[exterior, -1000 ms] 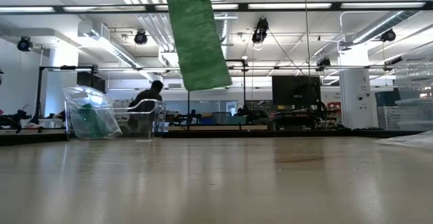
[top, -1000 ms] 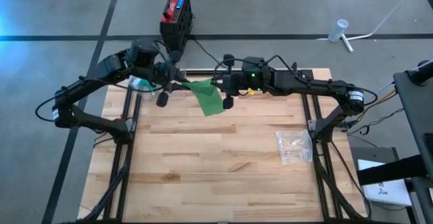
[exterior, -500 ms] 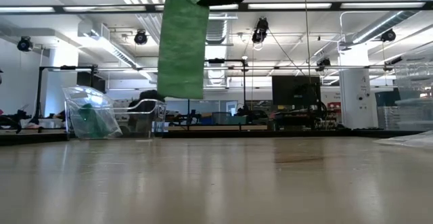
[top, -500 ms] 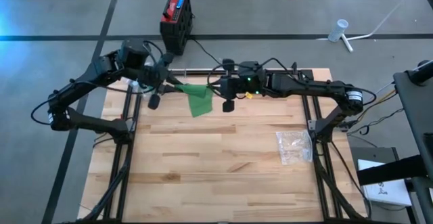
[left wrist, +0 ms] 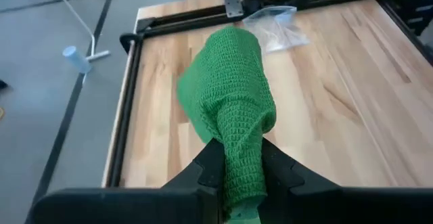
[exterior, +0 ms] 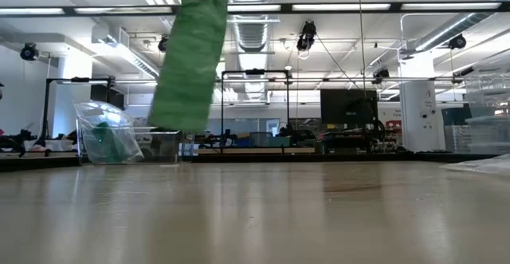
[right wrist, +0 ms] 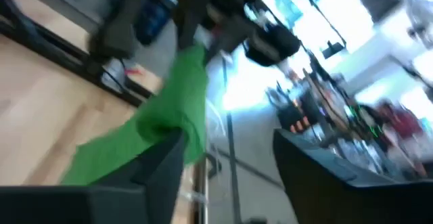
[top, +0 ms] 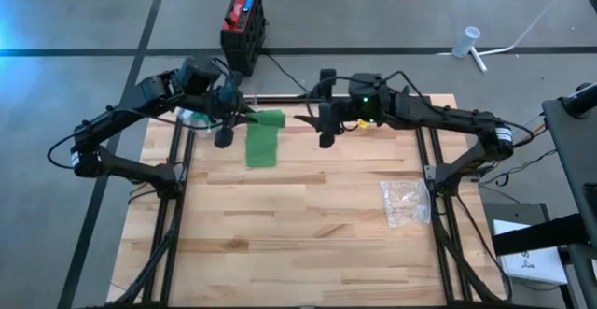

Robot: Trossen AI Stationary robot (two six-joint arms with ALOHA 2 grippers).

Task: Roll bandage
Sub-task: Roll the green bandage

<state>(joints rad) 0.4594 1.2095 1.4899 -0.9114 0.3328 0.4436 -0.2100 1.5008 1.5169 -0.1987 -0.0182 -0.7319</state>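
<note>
The left hand [left wrist: 237, 176] pinches the green bandage [top: 262, 137], dangling above the desk [top: 308, 225] toward six o'clock, while the spread right hand [top: 320, 122] waits at its three o'clock.

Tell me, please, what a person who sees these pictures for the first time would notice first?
The eye goes first to the bright green bandage, which hangs loose in the air above the far side of the wooden table, pinched in the left end effector. Just to its right, the right end effector is open and holds nothing. A clear plastic bag lies near the table's right edge.
</note>
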